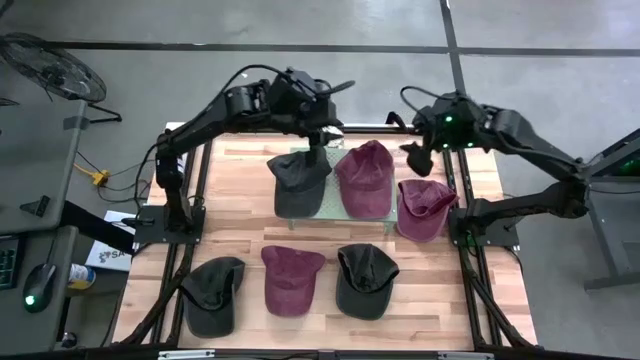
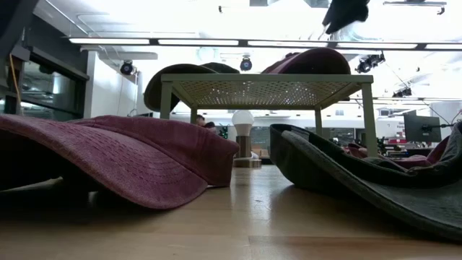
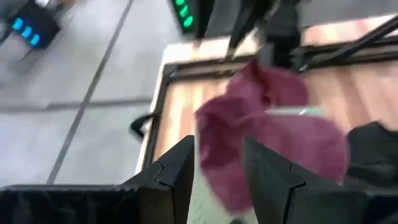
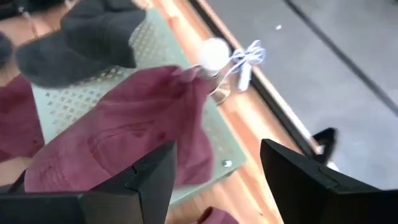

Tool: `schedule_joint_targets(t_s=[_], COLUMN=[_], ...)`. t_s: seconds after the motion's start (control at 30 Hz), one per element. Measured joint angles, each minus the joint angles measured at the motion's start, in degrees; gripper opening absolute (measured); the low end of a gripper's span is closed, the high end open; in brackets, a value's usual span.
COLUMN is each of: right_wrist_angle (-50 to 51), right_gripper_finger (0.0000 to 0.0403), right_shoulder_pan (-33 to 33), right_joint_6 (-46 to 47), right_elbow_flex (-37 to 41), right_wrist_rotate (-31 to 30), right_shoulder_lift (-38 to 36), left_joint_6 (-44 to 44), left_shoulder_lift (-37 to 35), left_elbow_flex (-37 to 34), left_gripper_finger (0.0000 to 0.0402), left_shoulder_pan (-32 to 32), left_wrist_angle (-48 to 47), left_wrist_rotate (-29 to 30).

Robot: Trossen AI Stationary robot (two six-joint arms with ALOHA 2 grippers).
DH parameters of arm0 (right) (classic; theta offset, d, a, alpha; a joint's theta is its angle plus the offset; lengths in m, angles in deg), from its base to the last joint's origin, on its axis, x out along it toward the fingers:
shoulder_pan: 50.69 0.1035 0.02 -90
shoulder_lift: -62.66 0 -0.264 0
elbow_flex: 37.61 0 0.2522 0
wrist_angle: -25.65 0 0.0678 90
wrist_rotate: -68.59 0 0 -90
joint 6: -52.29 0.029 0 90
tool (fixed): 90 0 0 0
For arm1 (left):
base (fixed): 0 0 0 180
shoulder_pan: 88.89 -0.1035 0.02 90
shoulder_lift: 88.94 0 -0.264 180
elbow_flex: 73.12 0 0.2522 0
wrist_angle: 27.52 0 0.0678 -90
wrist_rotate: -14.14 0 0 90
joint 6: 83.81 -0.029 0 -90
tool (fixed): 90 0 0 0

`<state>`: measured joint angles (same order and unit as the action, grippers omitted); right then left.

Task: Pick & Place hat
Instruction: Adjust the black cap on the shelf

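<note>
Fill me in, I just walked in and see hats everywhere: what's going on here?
A two-armed robot is sorting caps onto a small raised green shelf. A dark cap and a maroon cap already sit on it. The right gripper hovers off the shelf's back right corner, jaws open and empty. The left gripper hangs over the dark cap's back edge. Another maroon cap lies beside the shelf, and three more caps wait along the front of the wooden table.
</note>
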<state>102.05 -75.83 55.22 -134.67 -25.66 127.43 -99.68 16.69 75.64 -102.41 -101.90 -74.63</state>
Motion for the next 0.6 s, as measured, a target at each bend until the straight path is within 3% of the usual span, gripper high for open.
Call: schedule_joint_targets(t_s=[0.2,0.4,0.6], right_wrist_angle=[2.9,4.2,5.2], right_gripper_finger=[0.0225,0.0225,0.0225], right_shoulder_pan=[0.0,0.1,0.1], right_joint_6=[0.2,1.1,1.1], right_elbow_flex=[-8.1,-12.6,-13.0], right_wrist_rotate=[-0.6,-2.0,-2.7], right_shoulder_lift=[-0.5,-1.6,-3.0], left_joint_6=[2.9,7.1,9.2], left_shoulder_lift=[-1.9,-2.8,-3.2], left_elbow_flex=[-0.1,-0.1,-0.1], left_gripper_finger=[0.0128,0.0128,0.0128], left_shoulder_pan=[-1.5,-3.8,-6.1], left_wrist_angle=[-13.9,-24.6,-27.3], left_wrist_rotate=[7.4,7.9,7.3])
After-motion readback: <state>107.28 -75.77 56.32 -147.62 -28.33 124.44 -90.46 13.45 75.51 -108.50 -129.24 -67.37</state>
